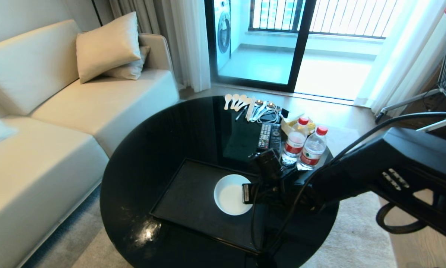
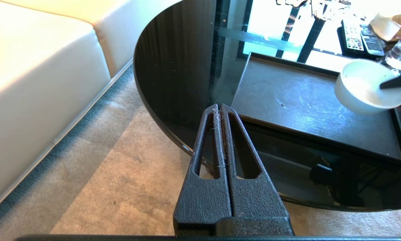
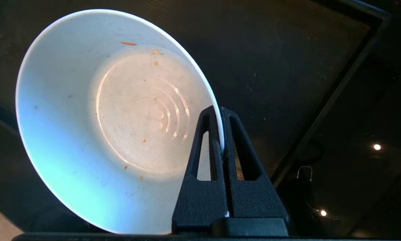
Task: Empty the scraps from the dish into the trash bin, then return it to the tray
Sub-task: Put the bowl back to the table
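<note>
The dish [image 1: 228, 194] is a small white bowl over the right part of the black tray [image 1: 187, 203] on the round table. My right gripper [image 1: 247, 193] is shut on its right rim, one finger inside and one outside [image 3: 219, 110]. In the right wrist view the dish [image 3: 86, 127] holds only tiny orange crumbs [image 3: 128, 43]. From the left wrist view the dish [image 2: 361, 88] appears slightly tilted above the tray [image 2: 304, 113]; I cannot tell whether it touches it. My left gripper [image 2: 219, 106] is shut and empty beside the table's near-left edge. The trash bin is out of view.
Two water bottles [image 1: 304, 147], remote controls [image 1: 269, 137] and a row of spoons [image 1: 245, 106] lie on the round black glass table [image 1: 148, 149] behind the tray. A cream sofa [image 1: 59, 111] stands to the left; carpet surrounds the table.
</note>
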`<state>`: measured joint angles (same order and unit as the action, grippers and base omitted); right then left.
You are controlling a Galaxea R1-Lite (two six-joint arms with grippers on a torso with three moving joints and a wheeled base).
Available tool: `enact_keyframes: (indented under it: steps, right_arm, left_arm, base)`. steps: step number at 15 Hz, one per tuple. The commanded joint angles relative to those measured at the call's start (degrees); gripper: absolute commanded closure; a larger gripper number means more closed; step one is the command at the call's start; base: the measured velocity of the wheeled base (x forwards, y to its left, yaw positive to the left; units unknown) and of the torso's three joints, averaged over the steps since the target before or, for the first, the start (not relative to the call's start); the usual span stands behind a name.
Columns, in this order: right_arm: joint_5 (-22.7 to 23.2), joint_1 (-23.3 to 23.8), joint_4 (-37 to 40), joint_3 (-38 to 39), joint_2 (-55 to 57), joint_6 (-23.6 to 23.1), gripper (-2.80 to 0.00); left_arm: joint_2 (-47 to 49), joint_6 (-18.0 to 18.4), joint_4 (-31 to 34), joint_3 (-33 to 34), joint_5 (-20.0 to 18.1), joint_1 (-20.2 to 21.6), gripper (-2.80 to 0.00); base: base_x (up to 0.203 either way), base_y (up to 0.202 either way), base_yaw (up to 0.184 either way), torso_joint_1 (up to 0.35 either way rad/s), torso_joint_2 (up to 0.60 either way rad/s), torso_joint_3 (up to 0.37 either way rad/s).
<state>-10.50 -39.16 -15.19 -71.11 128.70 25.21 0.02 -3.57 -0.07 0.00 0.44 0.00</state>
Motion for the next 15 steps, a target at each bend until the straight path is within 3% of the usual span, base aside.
enact_keyframes:
  steps: [1, 11, 12, 15]
  right_arm:
    - [-0.14, 0.19, -0.71, -0.08, 2.43, 0.1, 0.0]
    - [-0.14, 3.21, -1.6, -0.87, 5.48, 0.01, 0.0]
    - [-0.14, 3.3, -1.57, -0.87, 5.77, -0.04, -2.8]
    - [-0.16, 3.65, -1.62, -1.05, 6.04, -0.18, -2.8]
  left_arm:
    - [-0.02, -0.03, -0.01, 0.0, 0.0, 0.0, 0.0]
    - [-0.02, -0.03, -0.01, 0.0, 0.0, 0.0, 0.0]
    - [-0.02, -0.03, -0.01, 0.0, 0.0, 0.0, 0.0]
    - [-0.02, -0.03, -0.01, 0.0, 0.0, 0.0, 0.0]
  base:
    - [0.0, 0.0, 0.0, 0.0, 0.0, 0.0]
    - [0.0, 0.0, 0.0, 0.0, 0.0, 0.0]
    - [0.0, 0.0, 0.0, 0.0, 0.0, 0.0]
    - [0.0, 0.0, 0.0, 0.0, 0.0, 0.0]
